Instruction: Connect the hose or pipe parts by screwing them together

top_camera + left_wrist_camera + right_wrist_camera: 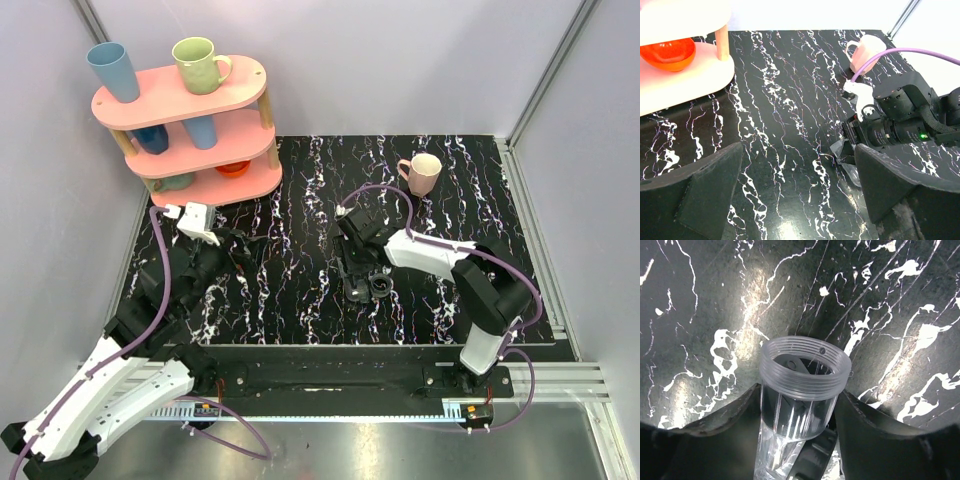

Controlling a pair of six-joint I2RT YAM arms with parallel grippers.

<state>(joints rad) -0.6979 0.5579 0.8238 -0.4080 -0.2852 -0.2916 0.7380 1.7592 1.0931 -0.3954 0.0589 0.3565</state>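
Right claw [800, 426] clamped on the translucent threaded tube [804, 365] — best kept upright, threads square to the black ring fitting [382, 287] — while the left claw [797, 192], jaws apart, could fetch that ring.

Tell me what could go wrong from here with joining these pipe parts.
The right fingers pinch the clear tube on its smooth wall, so it may slip or tilt under twisting. The black ring lies loose right beside it on the table; lifting the tube could knock it away.
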